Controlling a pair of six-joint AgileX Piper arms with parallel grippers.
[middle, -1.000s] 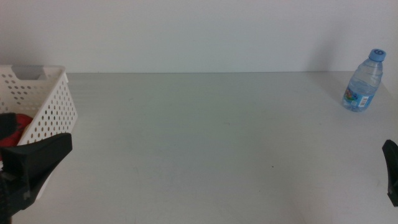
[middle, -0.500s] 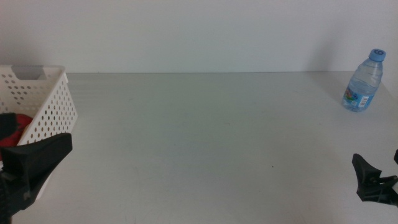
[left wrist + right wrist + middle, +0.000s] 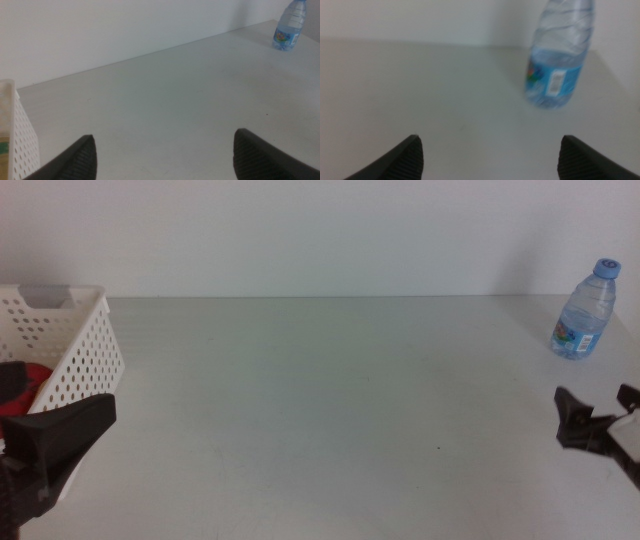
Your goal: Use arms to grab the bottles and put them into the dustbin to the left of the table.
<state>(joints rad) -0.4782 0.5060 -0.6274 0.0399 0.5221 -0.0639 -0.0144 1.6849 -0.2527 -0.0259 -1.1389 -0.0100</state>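
Right gripper [image 3: 598, 412] lowered nearer water bottle [image 3: 586, 311], fingers [image 3: 405, 155] apart

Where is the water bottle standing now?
In the middle view the water bottle stands upright at the table's far right corner, close to the back wall, beyond the right gripper.

Dustbin [image 3: 70, 340]: left side cut off by middle view's edge. Red object [image 3: 22, 390] inside: mostly hidden behind left gripper [image 3: 45, 445], possibly a can. Water bottle [image 3: 560, 60]: blurred, cap cropped, right wrist view.
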